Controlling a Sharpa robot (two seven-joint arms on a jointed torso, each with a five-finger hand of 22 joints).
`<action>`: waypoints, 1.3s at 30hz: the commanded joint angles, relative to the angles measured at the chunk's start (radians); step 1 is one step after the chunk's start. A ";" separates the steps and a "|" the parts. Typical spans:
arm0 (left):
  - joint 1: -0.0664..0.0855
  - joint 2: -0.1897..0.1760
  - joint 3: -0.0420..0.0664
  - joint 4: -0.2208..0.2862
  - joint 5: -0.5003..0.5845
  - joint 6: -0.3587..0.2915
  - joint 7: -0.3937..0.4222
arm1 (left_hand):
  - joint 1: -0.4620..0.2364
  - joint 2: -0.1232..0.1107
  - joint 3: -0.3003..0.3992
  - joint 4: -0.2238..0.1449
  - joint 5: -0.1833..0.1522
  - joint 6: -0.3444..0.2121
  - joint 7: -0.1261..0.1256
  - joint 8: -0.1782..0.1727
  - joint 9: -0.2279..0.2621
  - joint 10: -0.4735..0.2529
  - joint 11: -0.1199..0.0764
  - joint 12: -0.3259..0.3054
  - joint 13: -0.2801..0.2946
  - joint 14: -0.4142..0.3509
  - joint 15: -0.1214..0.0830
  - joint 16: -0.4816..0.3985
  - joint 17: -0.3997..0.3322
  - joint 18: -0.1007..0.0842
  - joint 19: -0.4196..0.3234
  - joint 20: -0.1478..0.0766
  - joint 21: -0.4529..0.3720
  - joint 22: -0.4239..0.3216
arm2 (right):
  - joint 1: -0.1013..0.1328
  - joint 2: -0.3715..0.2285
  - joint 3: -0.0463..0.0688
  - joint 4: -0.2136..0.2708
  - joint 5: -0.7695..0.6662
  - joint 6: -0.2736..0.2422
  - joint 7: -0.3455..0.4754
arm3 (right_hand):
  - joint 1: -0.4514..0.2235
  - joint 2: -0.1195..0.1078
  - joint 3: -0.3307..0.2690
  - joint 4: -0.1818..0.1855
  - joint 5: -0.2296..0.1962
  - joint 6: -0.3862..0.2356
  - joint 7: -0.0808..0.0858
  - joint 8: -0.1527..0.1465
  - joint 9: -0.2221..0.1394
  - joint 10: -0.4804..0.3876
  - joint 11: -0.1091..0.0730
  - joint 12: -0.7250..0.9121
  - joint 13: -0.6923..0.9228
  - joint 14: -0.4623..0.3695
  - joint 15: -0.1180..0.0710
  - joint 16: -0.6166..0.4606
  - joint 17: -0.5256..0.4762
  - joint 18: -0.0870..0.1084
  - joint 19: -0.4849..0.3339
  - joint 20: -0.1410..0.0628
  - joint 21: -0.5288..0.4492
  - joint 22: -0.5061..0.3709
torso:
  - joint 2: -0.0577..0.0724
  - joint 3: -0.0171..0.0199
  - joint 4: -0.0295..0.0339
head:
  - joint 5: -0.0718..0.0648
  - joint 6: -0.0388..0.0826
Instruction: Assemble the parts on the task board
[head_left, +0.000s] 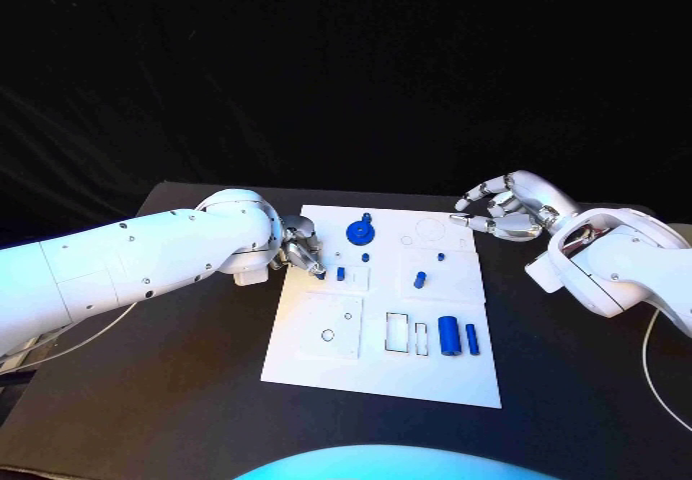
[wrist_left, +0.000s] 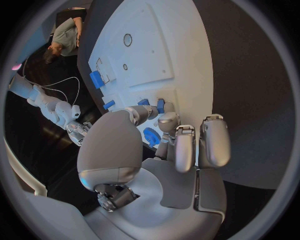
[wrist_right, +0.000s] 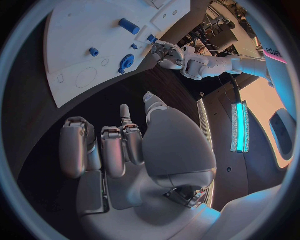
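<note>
The white task board (head_left: 325, 345) (wrist_left: 165, 50) (wrist_right: 69, 45) lies in the middle of the table. My left hand (head_left: 300, 248) (wrist_left: 169, 145) hovers at its left edge, fingertips drawn together beside a small blue peg (head_left: 340, 272) (wrist_left: 160, 105); whether they grip it is unclear. A blue gear (head_left: 359, 233) (wrist_left: 151, 136) (wrist_right: 126, 62) lies just beyond, near the far edge. Two blue cylinders (head_left: 459, 336) lie near the board's right edge. My right hand (head_left: 502, 212) (wrist_right: 125, 150) hangs over the far right corner, fingers curled in with nothing in them.
More small blue pegs (head_left: 420, 279) stand mid-board, and outlined slots (head_left: 397, 331) sit in its near half. Bare black table (head_left: 159, 400) surrounds the board. Thin cables (head_left: 656, 385) trail from each arm at the table's sides.
</note>
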 joint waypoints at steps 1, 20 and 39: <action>-0.003 0.012 -0.004 -0.002 0.000 0.045 -0.006 | 0.004 0.010 0.174 -0.174 0.003 0.004 0.000 0.005 -0.002 0.007 0.001 0.004 0.000 0.093 -0.006 0.002 0.225 -0.008 0.005 -0.002 0.004 0.002 | -0.001 0.000 0.000 0.001 -0.005 0.010 0.007 | -0.003 0.008 -0.007 0.000 0.004 -0.001 -0.006 0.005 0.001 -0.003 -0.006 -0.001 0.131 0.075 -0.004 -0.007 0.121 0.012 -0.002 -0.003 -0.003 0.081 | 0.001 0.0001 -0.0014 | -0.001 -0.002; -0.003 0.030 -0.008 -0.020 0.001 0.063 -0.016 | -0.007 0.007 0.168 -0.170 0.005 0.008 -0.001 0.008 0.000 0.011 0.000 0.006 0.003 0.094 -0.006 0.003 0.228 -0.009 0.005 -0.002 0.005 0.003 | -0.001 0.000 0.000 0.001 -0.005 0.010 0.008 | -0.003 0.008 -0.007 0.000 0.004 -0.001 -0.006 0.005 0.001 -0.003 -0.006 -0.001 0.131 0.075 -0.004 -0.007 0.121 0.012 -0.002 -0.003 -0.003 0.081 | 0.001 0.0002 0.0004 | -0.006 -0.008; -0.003 0.037 -0.009 -0.035 0.004 0.057 -0.026 | -0.112 0.004 -0.029 -0.041 -0.023 0.028 -0.026 0.008 -0.012 0.022 -0.017 0.008 0.012 0.095 -0.020 0.005 0.230 -0.011 0.010 -0.013 0.003 0.011 | -0.001 -0.002 0.000 0.002 -0.005 0.007 0.009 | -0.003 0.008 -0.010 0.000 0.004 -0.002 -0.006 0.006 0.001 -0.005 -0.007 -0.004 0.129 0.074 -0.004 -0.008 0.118 0.013 -0.003 -0.003 -0.006 0.079 | 0.000 -0.0001 -0.0003 | -0.011 -0.015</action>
